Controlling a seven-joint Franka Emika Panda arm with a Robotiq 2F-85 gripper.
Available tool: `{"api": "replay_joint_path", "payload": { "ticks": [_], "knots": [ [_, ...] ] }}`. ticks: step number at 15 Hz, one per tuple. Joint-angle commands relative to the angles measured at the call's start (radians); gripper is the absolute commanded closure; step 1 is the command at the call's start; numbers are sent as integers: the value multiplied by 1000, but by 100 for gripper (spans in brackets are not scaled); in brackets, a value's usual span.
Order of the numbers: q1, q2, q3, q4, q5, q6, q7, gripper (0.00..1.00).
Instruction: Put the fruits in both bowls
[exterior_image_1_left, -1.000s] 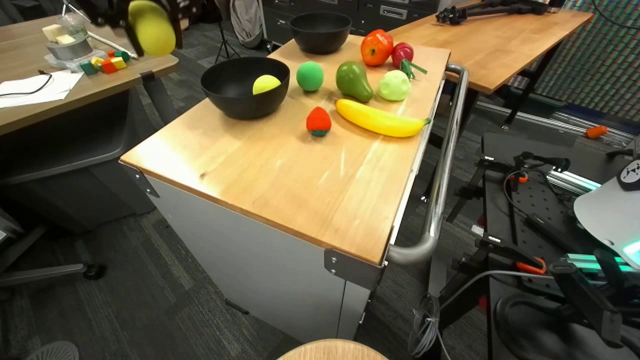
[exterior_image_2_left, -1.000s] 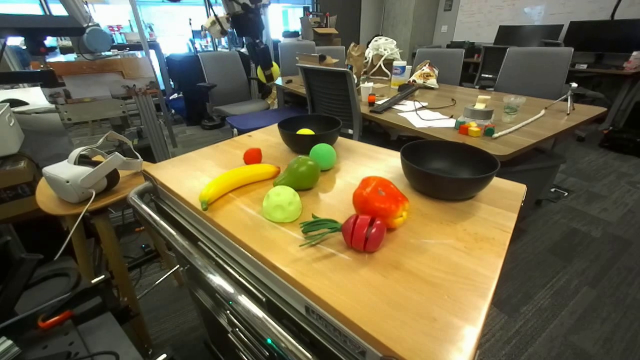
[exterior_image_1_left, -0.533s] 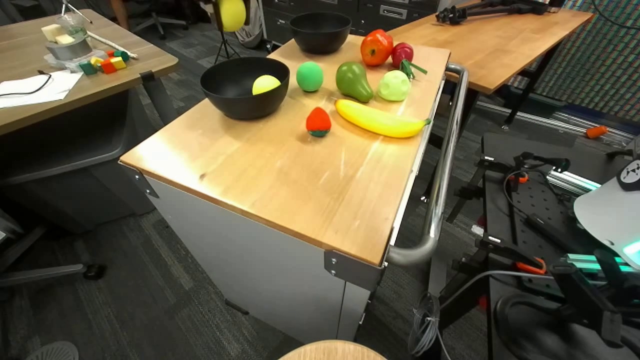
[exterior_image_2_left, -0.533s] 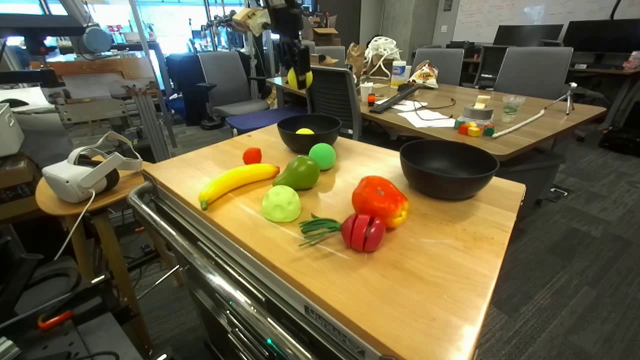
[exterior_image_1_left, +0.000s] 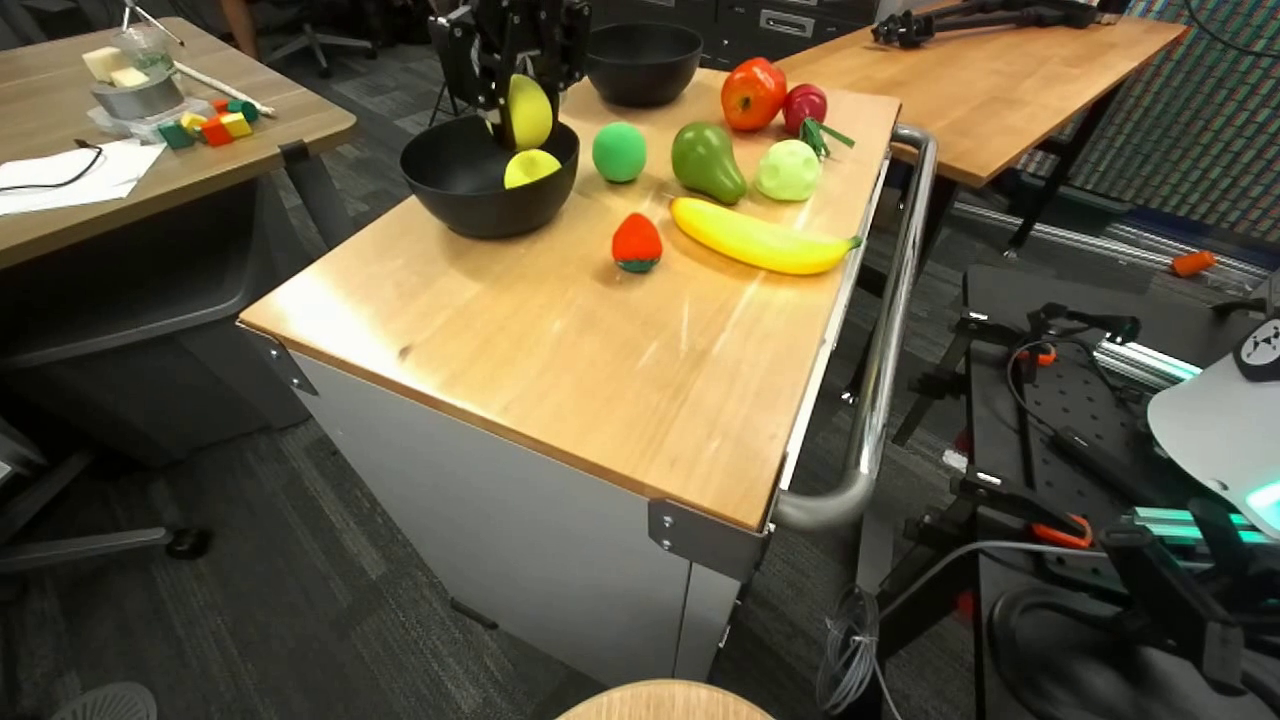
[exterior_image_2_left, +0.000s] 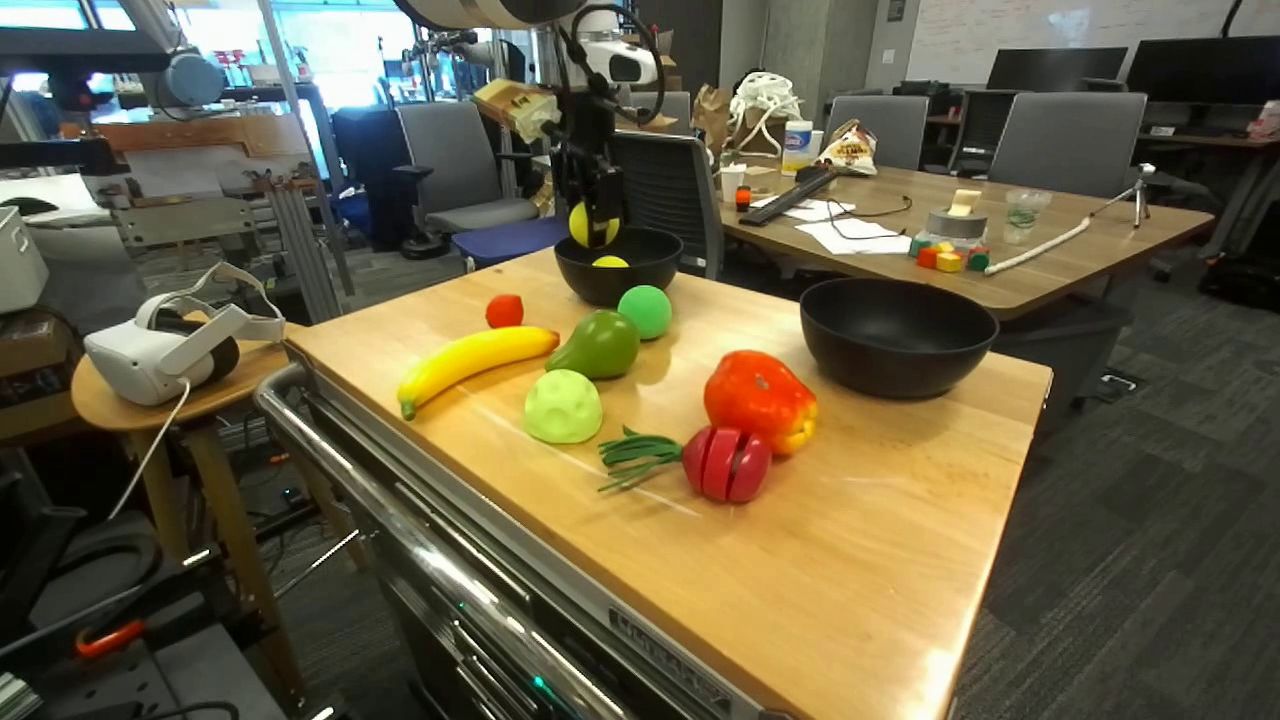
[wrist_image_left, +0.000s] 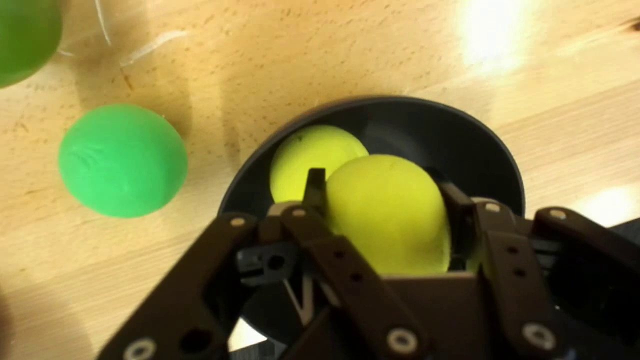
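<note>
fruits (exterior_image_1_left: 712, 168) lie loose at right in an exterior view, strawberry (exterior_image_1_left: 638, 242) and banana (exterior_image_1_left: 765, 240) nearest, presumably awaiting turns. at left, we have fingers (wrist_image_left: 314, 192) clamped on a yellow-green ball (wrist_image_left: 392, 220) over the near black bowl (exterior_image_1_left: 480, 215), likely low for a soft drop beside the second ball (wrist_image_left: 312, 155). the far black bowl (exterior_image_1_left: 650, 85) perhaps awaits others.

1) Bright windows (exterior_image_2_left: 345, 42), a grey wall (exterior_image_2_left: 742, 45) and a whiteboard (exterior_image_2_left: 1060, 22) at the back, in an exterior view
2) Grey office chairs (exterior_image_2_left: 1065, 150) beside a wooden table (exterior_image_2_left: 1110, 243)
3) Dark grey carpet (exterior_image_1_left: 330, 560), faintly striped, underfoot
4) Light glaring off a wood-topped cabinet (exterior_image_1_left: 560, 350)
</note>
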Motion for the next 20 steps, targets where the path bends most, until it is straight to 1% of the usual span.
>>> {"api": "replay_joint_path", "payload": {
  "ticks": [1, 2, 3, 4, 5, 7, 8, 9, 10, 11, 15, 16, 17, 18, 20],
  "knots": [
    [10, -25, 2, -33, 2, 26, -59, 24],
    [13, -32, 4, -36, -1, 33, -70, 19],
    [20, -46, 4, -39, -15, 42, -78, 12],
    [25, -58, 4, -43, -23, 54, -82, 3],
    [37, -79, 0, -47, -39, 58, -62, 0],
    [60, -127, -13, -65, -59, 77, 36, 0],
    [72, -158, -21, -83, -57, 75, 125, 0],
    [76, -188, -23, -101, -51, 47, 186, 0],
    [83, -219, -26, -130, -62, 57, 252, 0],
    [84, -251, -24, -164, -59, 47, 313, 0],
    [71, -370, 1, -361, -53, 54, 547, 0],
    [65, -392, 9, -410, -41, 57, 586, 0],
    [61, -409, 17, -450, -32, 61, 598, 0],
    [55, -422, 24, -489, 0, 72, 580, 0],
    [48, -434, 30, -546, 26, 87, 564, 0]
  ]
}}
